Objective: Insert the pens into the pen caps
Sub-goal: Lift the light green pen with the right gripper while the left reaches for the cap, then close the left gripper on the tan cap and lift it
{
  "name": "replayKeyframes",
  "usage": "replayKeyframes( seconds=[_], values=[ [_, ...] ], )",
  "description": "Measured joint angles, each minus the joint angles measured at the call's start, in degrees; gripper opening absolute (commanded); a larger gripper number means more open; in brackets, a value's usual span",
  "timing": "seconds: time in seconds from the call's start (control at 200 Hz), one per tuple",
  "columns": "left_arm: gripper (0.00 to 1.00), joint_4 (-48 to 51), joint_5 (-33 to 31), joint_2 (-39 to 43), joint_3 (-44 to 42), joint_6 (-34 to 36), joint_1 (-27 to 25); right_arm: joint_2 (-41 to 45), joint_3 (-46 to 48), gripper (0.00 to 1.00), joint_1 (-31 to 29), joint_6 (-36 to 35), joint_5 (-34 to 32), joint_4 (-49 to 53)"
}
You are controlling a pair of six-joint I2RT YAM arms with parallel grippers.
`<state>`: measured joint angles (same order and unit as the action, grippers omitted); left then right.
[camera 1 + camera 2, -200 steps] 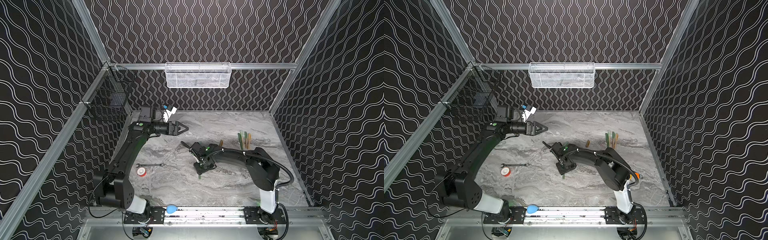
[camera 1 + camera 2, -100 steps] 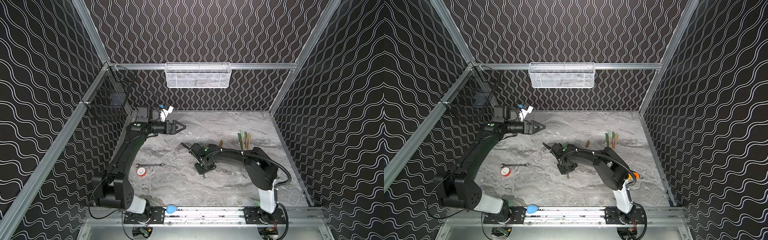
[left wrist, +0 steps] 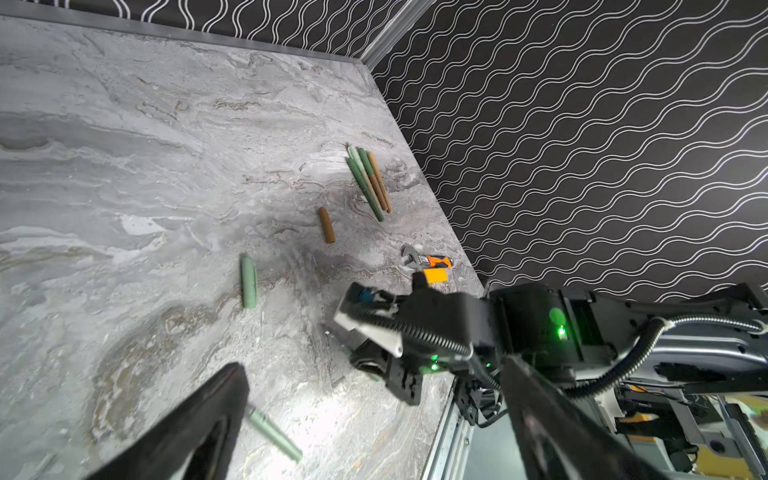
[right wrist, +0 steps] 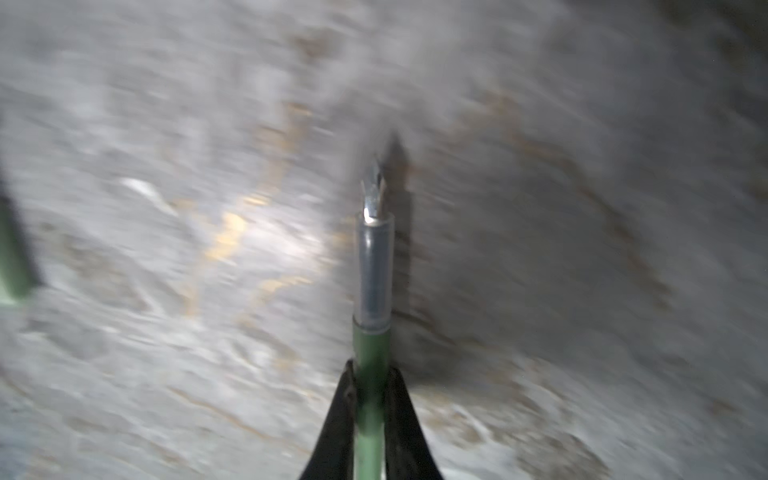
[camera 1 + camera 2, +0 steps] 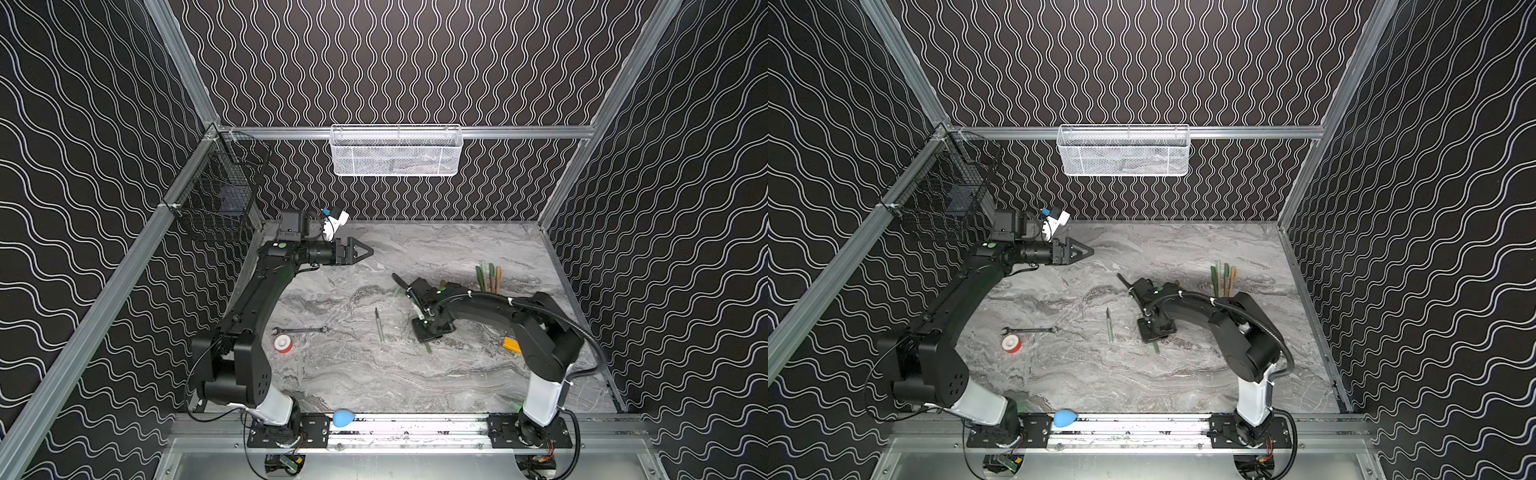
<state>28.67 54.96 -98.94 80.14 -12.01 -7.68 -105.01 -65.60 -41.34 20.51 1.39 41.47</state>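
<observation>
Now the right claw (image 4: 371,368), clenched on a green pen (image 4: 371,336) whose nib juts ahead of it, is mid-pickup; next, I judge, it must line that nib with the pale green cap (image 3: 248,281) lying nearby on the counter (image 3: 124,166), while the left claw (image 5: 368,250) hangs released, well apart.

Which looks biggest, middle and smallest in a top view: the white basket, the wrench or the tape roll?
1. White basket, by far the biggest.
2. Wrench, long but thin.
3. Tape roll, shortest across.
</observation>
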Motion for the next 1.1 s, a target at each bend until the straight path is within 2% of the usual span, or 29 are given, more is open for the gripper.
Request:
replayKeyframes(
  seconds=[0.225, 0.4, 0.5, 0.661, 0.876, 1.101],
  values=[
    [0.99, 0.98, -2.49, -6.43, 5.09, 0.11, -7.13, 5.66, 5.95, 0.06, 4.24, -0.17, -1.51, 0.63],
    [0.98, 3.69, -7.91, -12.76, 9.75, 0.44, -13.31, 11.19, 9.49, 0.06, 6.36, 1.11, -1.46, -0.48],
    [0.93, 4.94, -11.15, -15.74, 11.85, 0.39, -16.22, 15.26, 11.3, 0.06, 6.99, 2.47, -0.79, -0.26],
    [0.77, 6.67, -16.44, -21.09, 16.46, 0.33, -20.33, 21.55, 12.94, 0.06, 8.11, 3.87, -0.26, -0.35],
    [0.71, 7.69, -22.14, -28.76, 21.84, -1.49, -25.38, 29.09, 14.82, 0.06, 9.33, 4.46, -0.22, 1.38],
    [0.7, 8.28, -29.66, -36.24, 28.2, -4.7, -30.36, 35.1, 15.65, 0.06, 9.99, 5.01, 0.7, 4.52]
  ],
)
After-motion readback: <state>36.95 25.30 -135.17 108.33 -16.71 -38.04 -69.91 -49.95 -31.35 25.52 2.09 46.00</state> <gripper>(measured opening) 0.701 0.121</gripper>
